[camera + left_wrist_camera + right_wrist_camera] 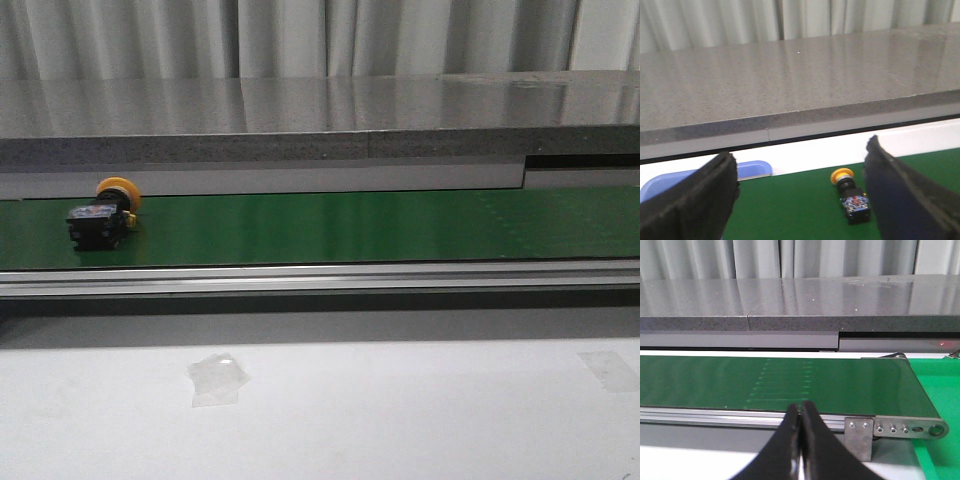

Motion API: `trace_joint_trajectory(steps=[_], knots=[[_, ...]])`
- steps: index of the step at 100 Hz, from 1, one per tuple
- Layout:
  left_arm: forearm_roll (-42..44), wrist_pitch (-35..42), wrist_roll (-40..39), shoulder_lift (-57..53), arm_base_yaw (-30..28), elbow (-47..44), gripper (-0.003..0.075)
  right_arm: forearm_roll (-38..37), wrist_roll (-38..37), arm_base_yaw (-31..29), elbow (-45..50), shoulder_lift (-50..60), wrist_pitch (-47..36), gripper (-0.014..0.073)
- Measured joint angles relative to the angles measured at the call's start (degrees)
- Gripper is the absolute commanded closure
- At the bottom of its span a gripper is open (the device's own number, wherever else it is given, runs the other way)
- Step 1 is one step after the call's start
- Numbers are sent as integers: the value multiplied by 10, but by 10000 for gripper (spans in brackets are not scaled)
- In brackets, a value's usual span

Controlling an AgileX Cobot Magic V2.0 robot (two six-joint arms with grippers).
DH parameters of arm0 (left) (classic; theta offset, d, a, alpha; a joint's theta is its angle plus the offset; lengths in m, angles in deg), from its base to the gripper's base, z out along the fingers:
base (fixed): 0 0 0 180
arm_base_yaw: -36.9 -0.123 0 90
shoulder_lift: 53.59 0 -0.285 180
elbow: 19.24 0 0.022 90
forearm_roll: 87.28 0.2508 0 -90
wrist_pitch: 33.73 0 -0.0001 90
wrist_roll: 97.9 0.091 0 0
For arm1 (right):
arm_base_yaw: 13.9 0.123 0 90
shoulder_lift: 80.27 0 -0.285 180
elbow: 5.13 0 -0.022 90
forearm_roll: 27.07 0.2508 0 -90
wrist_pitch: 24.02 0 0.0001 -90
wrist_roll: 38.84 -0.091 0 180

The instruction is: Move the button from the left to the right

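The button [102,217] lies on its side at the left end of the green conveyor belt [350,227], its yellow-orange cap pointing away and its black body toward me. In the left wrist view the button [851,196] sits ahead between the spread black fingers, nearer the right finger [905,200]; my left gripper [802,200] is open and holds nothing. My right gripper [801,412] is shut with nothing between its fingers, hovering before the belt's near rail at the right end. Neither gripper shows in the front view.
A grey stone-like ledge [320,120] runs behind the belt. An aluminium rail [320,278] edges its near side. Tape patches [216,378] lie on the white table. A blue tray corner [752,169] sits behind the belt's left end. A green surface [940,390] lies beyond the belt's right end.
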Motion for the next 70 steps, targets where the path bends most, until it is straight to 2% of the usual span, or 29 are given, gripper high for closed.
trace_joint_trajectory(steps=[27,55,62,70], knots=[[-1,15,-2,-53,-78,-46,205,0,0,0,0,0,0,662],[-6,31,-2,-59,-81,-53,213,0,0,0,0,0,0,662],[-6,31,-2,-59,-81,-53,251,0,0,0,0,0,0,662],[-6,31,-3,-59,-81,-53,337,0,0,0,0,0,0,662]])
